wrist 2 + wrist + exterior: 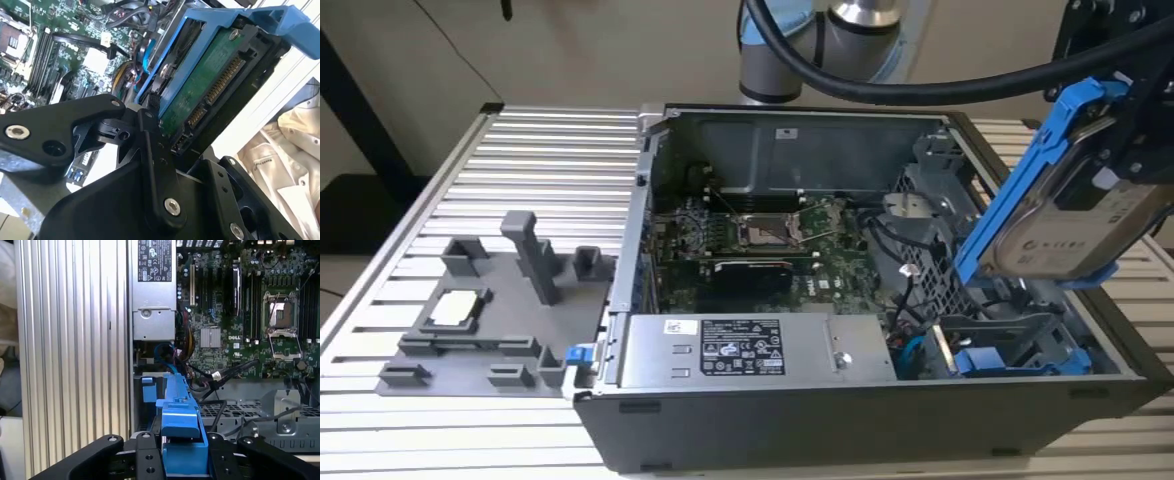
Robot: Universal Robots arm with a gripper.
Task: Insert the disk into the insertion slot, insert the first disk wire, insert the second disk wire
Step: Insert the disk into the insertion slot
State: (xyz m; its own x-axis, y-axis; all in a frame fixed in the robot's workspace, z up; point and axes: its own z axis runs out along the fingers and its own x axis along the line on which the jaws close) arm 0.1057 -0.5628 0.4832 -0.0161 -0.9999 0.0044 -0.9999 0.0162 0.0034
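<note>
We see an open computer case on a ribbed table; motherboard and power supply inside, grey tray beside it.

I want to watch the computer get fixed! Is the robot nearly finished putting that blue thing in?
Not nearly. Nothing looks done yet. The hand grips the disk, holding it tilted above the open case. It isn't in the insertion slot below, and its sockets are bare in the second wrist view, so both wires are left too.

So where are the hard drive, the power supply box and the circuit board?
hard drive [1065,215], exterior view, on its labelled silver face.
power supply box [740,348], exterior view, on its sticker.
circuit board [767,232], exterior view, on its square socket.
</note>
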